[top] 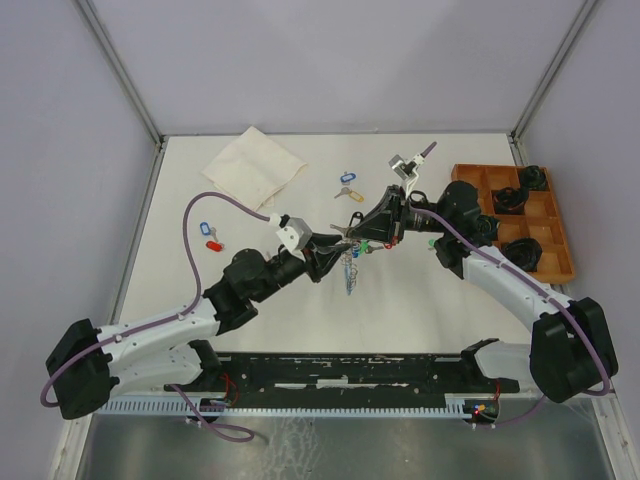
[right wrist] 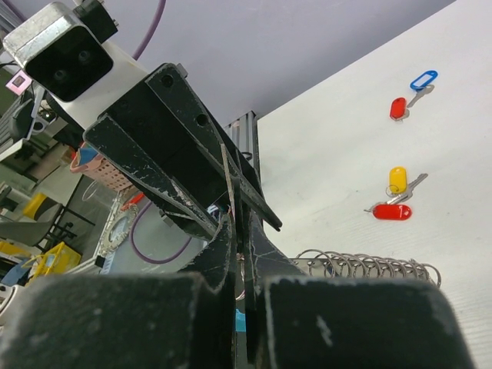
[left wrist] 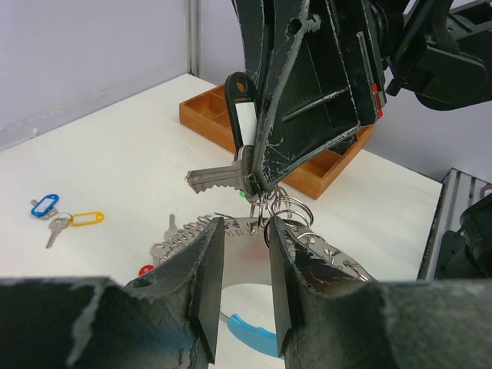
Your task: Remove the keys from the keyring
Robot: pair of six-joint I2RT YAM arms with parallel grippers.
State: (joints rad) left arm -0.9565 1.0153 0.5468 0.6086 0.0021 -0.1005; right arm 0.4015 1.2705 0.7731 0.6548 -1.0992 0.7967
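The main risk is a tug-of-war. If the left gripper (top: 337,244) pulls toward 9 o'clock while its silver key (left wrist: 244,227) is not yet off its small ring, the whole keyring (top: 350,272) could be yanked from the right gripper (top: 363,238) and drop to the table (top: 420,300). The key itself could also slip free. The left gripper is mostly closed and appears to pinch that key's flat metal from both sides. The right gripper is clamped tight on the dark-tagged key (left wrist: 214,179). The keyring hangs between them over mid-table, drooping toward 6 o'clock.
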